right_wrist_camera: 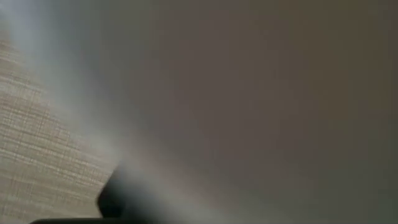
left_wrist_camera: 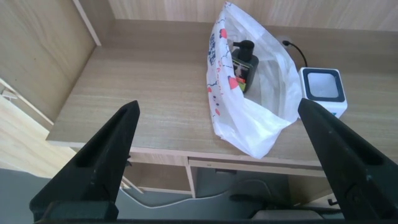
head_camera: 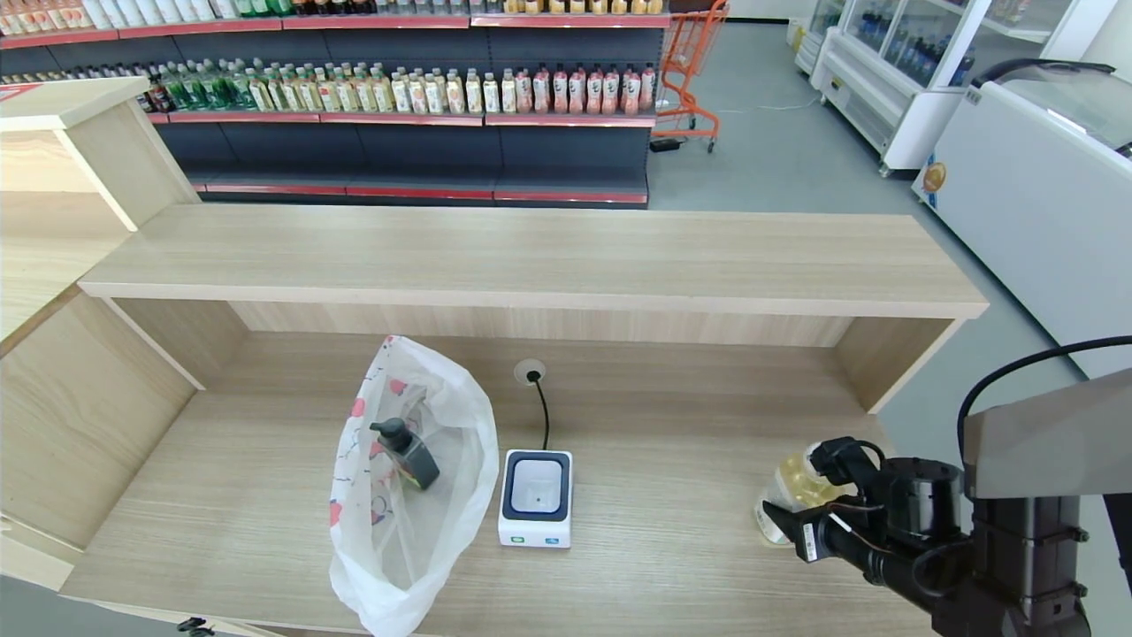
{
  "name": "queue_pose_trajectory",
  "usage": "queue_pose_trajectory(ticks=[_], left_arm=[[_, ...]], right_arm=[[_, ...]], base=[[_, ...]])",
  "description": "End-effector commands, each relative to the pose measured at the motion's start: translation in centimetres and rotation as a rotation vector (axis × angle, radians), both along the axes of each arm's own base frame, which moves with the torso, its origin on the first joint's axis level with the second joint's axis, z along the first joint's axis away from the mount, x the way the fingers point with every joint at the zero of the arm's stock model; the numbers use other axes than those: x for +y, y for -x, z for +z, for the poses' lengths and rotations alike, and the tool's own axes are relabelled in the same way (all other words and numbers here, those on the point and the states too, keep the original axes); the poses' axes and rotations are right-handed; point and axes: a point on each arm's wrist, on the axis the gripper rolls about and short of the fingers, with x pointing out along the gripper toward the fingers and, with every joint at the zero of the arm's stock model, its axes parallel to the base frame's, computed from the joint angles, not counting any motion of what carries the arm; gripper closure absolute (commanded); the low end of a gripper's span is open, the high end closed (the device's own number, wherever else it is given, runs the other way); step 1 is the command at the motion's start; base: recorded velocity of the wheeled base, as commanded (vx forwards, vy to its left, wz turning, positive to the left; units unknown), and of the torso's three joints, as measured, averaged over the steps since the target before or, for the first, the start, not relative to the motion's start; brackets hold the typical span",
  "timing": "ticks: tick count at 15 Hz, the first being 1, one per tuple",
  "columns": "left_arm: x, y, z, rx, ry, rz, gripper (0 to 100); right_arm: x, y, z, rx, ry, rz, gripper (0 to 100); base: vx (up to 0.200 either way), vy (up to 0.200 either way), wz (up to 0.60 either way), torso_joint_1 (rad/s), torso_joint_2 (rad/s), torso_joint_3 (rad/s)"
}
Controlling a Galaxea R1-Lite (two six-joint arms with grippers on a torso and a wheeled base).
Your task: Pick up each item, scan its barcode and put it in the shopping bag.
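Observation:
A white plastic shopping bag (head_camera: pixel 447 416) (left_wrist_camera: pixel 261 127) stands open on the wooden counter (head_camera: pixel 690 495), with a dark pump bottle (head_camera: pixel 409 453) (left_wrist_camera: pixel 244 62) inside it. Just to the bag's right sits the white barcode scanner (head_camera: pixel 536 498) (left_wrist_camera: pixel 323 87). At the counter's right end is a pale yellow bottle (head_camera: pixel 790 494). My right gripper (head_camera: pixel 803 482) is closing on it, a finger on each side. In the right wrist view the bottle's blurred surface (right_wrist_camera: pixel 261 106) is pressed close. My left gripper (left_wrist_camera: pixel 217 107) hangs open in front of the counter's near edge, holding nothing.
The scanner's cable (head_camera: pixel 542 411) runs back to a hole in the counter. A raised shelf (head_camera: pixel 531 257) spans the back, and side panels (head_camera: pixel 80 416) wall in the left and right. Bare counter lies between scanner and yellow bottle.

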Motion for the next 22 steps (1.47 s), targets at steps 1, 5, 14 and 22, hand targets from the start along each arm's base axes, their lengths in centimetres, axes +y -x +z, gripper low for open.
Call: queue_pose_trajectory(ticks=[1, 5, 14, 22], left_arm=[[0.0, 0.0, 0.0, 0.000, 0.000, 0.000, 0], [0.0, 0.0, 0.0, 0.000, 0.000, 0.000, 0], [0.0, 0.0, 0.0, 0.000, 0.000, 0.000, 0], [0.0, 0.0, 0.0, 0.000, 0.000, 0.000, 0]], right_arm=[[0.1, -0.6, -0.1, -0.019, -0.002, 0.001, 100], [0.4, -2.1, 0.4, -0.083, 0.007, 0.027, 100], [0.8, -2.6, 0.7, -0.117, 0.027, 0.059, 100], [-1.4, -0.1, 9.2, -0.169, -0.331, 0.481, 100]], base=[[0.000, 0.000, 0.00, 0.000, 0.00, 0.000], [0.000, 0.000, 0.00, 0.000, 0.00, 0.000], [0.000, 0.000, 0.00, 0.000, 0.00, 0.000], [0.000, 0.000, 0.00, 0.000, 0.00, 0.000]])
